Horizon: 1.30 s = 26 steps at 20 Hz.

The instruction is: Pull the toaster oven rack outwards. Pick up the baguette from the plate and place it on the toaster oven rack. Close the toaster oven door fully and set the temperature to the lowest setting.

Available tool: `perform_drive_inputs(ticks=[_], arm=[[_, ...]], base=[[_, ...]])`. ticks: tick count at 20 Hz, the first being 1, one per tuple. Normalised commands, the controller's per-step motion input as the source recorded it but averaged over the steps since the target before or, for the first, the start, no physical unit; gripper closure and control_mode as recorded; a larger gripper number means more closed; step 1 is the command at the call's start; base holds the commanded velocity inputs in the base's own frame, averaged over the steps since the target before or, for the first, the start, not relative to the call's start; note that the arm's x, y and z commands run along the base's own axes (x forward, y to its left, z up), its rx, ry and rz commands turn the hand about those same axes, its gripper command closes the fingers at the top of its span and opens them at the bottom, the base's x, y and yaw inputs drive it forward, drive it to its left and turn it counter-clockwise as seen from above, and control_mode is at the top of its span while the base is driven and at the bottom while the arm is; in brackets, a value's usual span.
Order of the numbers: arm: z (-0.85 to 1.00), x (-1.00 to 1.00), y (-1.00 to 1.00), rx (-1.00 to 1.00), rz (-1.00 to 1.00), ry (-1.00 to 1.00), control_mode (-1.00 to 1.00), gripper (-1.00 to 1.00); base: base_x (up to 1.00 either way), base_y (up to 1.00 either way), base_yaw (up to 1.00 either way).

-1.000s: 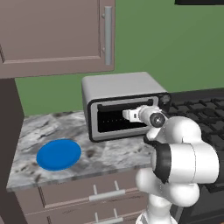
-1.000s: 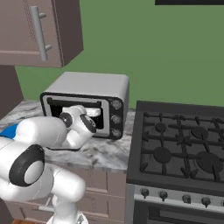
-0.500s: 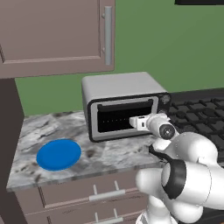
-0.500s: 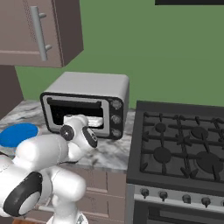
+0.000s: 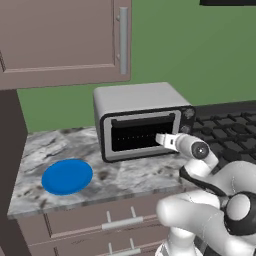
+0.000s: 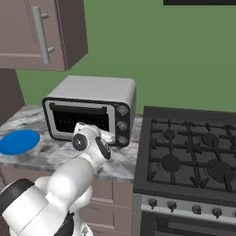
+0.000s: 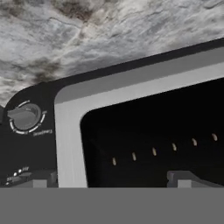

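The gripper (image 5: 161, 138), jaws wide apart and holding nothing, hovers just before the lower right corner of the toaster oven (image 5: 140, 120), a boxy silver-grey appliance with a dark cavity and round dark knobs (image 6: 122, 125). A flat, round, bright blue plate (image 5: 67, 176) lies well to the oven's left on the mottled grey marble counter (image 5: 125, 175). A black stove (image 6: 193, 156) adjoins; brown cabinets (image 5: 65, 40) hang before a green wall (image 6: 184, 60).

Small white marks and tiny words sit around a knob (image 7: 25, 117) on the toaster oven (image 7: 65, 131) in the hand view; they are too blurry to read; nothing else has any words or numbers.
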Motion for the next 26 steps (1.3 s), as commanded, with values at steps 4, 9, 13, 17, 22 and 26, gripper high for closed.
perform_drive_inputs(ticks=[4,9,13,17,22,26], arm=[[1.0,-0.08,-0.23,0.27,-0.06,0.25,-1.0,-1.0],[1.0,-0.4,-0.17,0.03,0.0,0.08,-1.0,-1.0],[1.0,-0.75,-0.27,-0.06,0.0,0.01,-1.0,-1.0],[1.0,-0.69,-0.27,-0.28,0.0,0.1,-1.0,-1.0],[1.0,-0.94,-0.34,-0.19,0.07,0.33,-1.0,-1.0],[1.0,-0.76,-0.29,-0.09,0.13,0.54,-1.0,-1.0]], base=[[0.0,0.0,0.0],[0.0,0.0,0.0],[0.0,0.0,0.0],[0.0,0.0,0.0],[0.0,0.0,0.0],[0.0,0.0,0.0]])
